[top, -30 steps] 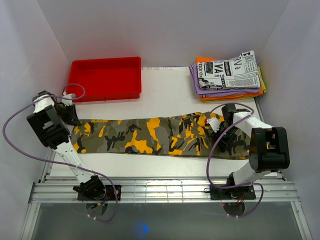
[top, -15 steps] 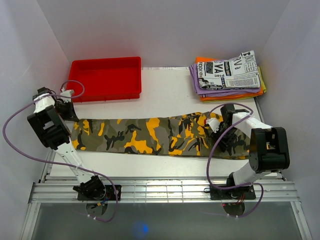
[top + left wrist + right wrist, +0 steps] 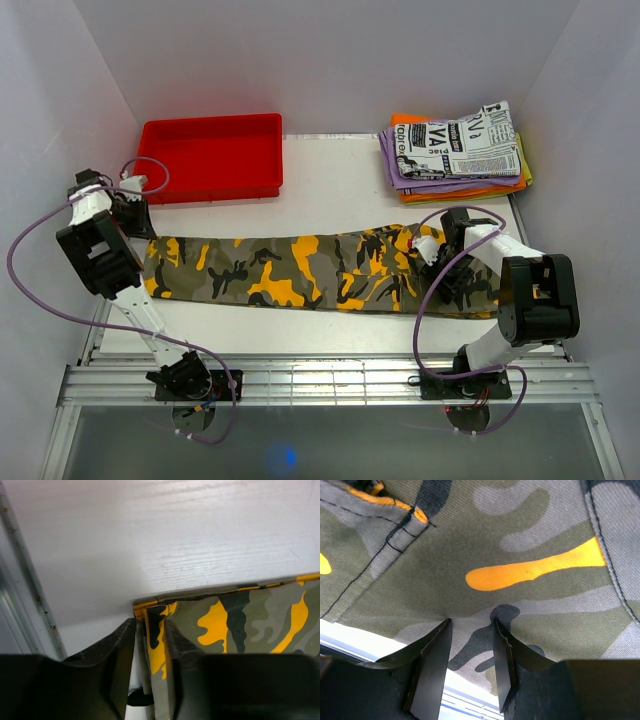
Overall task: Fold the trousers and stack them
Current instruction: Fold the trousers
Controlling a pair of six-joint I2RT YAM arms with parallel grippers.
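The left fingers (image 3: 117, 670) stand narrow around the hem corner of the trousers (image 3: 290, 270) at 9 o'clock; whether they pinch it, I cannot tell. The right fingers (image 3: 432, 670) stand part open on the waist at 3 o'clock. So the trousers lie stretched flat across the surface (image 3: 340, 180), probably for an end-to-end fold.

- Red tray (image 3: 213, 190), at the counter's far left.
- White counter (image 3: 330, 190).
- Folded newspaper-print garment (image 3: 460, 145), top of a stack at the far right.
- Purple garment (image 3: 390, 162) beneath it.
- Orange garment (image 3: 450, 194) at the bottom.
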